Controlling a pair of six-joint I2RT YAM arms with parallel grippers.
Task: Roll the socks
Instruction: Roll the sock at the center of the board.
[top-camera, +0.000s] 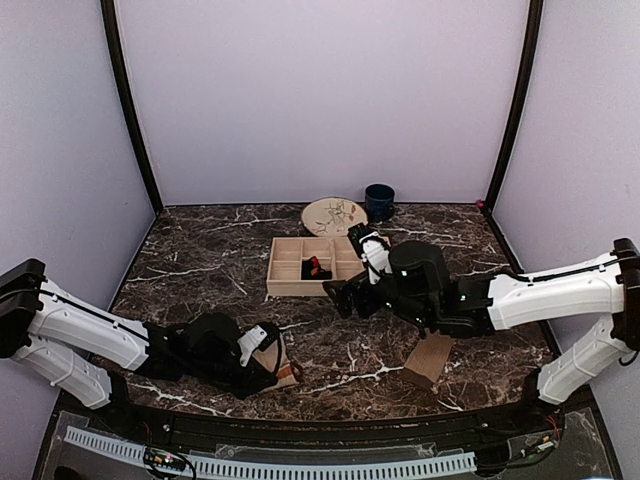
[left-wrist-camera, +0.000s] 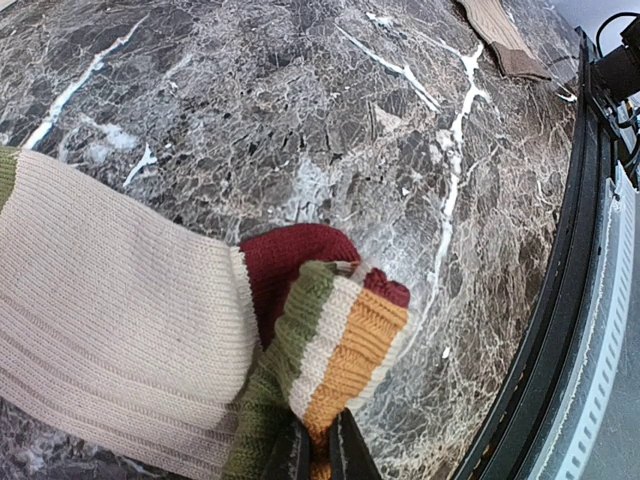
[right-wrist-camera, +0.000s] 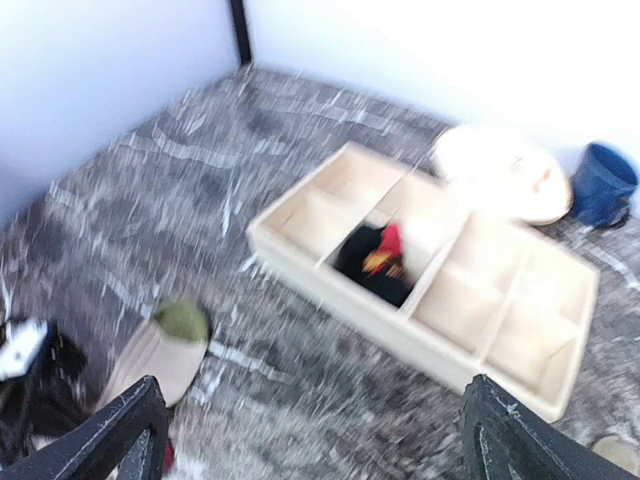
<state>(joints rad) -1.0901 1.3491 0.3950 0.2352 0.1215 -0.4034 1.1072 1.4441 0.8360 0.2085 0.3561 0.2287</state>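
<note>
**Item 1.** Beige ribbed knit sock with maroon, green, cream and orange stripes (left-wrist-camera: 120, 330), at the near-left edge of the dark marble desk (top-camera: 200, 260). My left gripper (left-wrist-camera: 318, 455) is clenched on its folded striped end. Likely soft, light and stretchy, so it is best held through the doubled layers or the fold may spring open.

**Item 2.** Black sock with red-orange diamonds (right-wrist-camera: 375, 262), bunched in an inner compartment of the pale wooden divided tray (right-wrist-camera: 330, 290), toward the far edge.

**Item 3.** Plain tan ribbed sock (top-camera: 430, 358), near the desk's near-right edge. My right gripper (right-wrist-camera: 314, 390) is spread wide and holds nothing.
</note>
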